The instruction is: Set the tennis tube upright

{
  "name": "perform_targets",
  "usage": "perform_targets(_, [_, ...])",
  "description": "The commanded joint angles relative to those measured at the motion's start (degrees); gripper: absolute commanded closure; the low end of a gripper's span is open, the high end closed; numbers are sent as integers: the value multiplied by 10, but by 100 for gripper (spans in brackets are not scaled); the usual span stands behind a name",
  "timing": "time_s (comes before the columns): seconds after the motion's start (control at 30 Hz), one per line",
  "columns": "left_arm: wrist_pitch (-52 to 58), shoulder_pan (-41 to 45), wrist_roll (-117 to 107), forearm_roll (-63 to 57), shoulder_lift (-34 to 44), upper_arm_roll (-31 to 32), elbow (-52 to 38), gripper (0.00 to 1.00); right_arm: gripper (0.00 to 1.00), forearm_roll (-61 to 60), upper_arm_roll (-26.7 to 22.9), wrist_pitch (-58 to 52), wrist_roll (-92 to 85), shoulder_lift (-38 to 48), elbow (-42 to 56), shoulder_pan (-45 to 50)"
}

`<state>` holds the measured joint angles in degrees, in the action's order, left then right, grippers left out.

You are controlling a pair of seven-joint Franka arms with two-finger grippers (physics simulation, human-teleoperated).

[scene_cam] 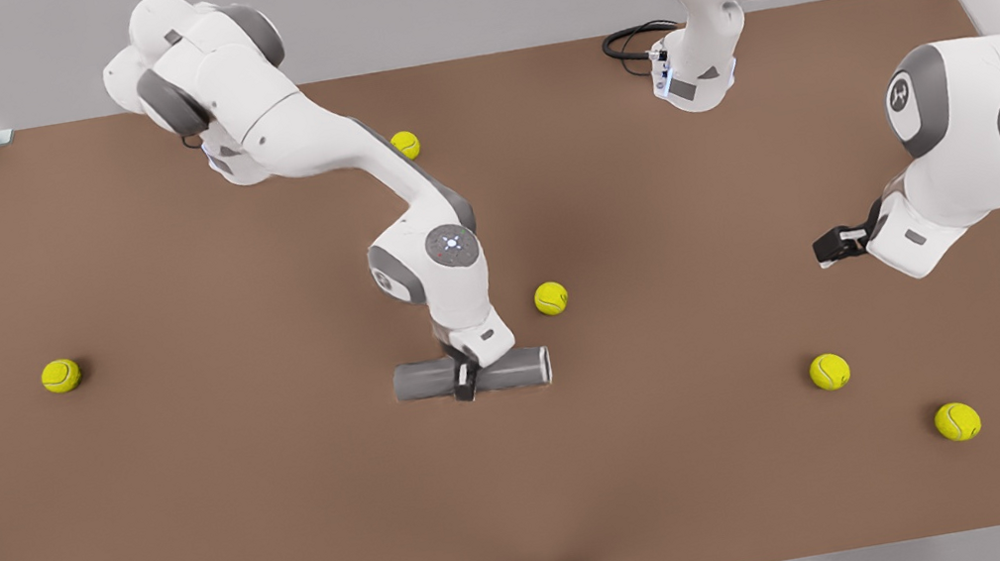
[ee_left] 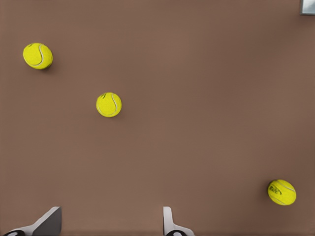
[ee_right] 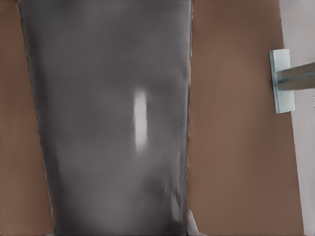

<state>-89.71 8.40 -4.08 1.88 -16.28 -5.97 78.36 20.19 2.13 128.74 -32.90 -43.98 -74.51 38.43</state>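
Right gripper (scene_cam: 466,381) holding up tennis tube (scene_cam: 424,381) — left gripper (scene_cam: 828,249) aloft

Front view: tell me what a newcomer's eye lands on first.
The grey tennis tube is held level above mid-table, with the right gripper gripping its middle. Yellow tennis balls are scattered across the brown table, one just behind the tube. The left gripper waits open above the table on the front view's right.

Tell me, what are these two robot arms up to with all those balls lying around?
The right gripper holds the middle of the tennis tube, which is level above the brown table. The left gripper waits open above the table on the front view's right. Five tennis balls are scattered about, untouched.
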Motion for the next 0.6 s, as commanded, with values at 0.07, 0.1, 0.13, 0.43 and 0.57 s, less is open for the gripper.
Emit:
perform_targets(0.07, [0, 0, -19, 0, -1, 0, 0, 0, 34, 13, -5, 51, -196, -27, 19, 34])
perform_targets(0.1, [0, 0, -19, 0, -1, 0, 0, 0, 34, 13, -5, 52, -167, -30, 19, 41])
perform_targets(0.13, [-1, 0, -19, 0, -1, 0, 0, 0, 34, 13, -5, 53, -139, -33, 20, 43])
perform_targets(0.43, [-2, 1, -19, 0, -2, 1, 0, 0, 34, -18, -3, 80, 27, -131, 141, 65])
perform_targets(0.57, [-2, 1, -19, -1, -2, 1, 0, 0, 33, -19, -2, 85, 101, -172, 195, 82])
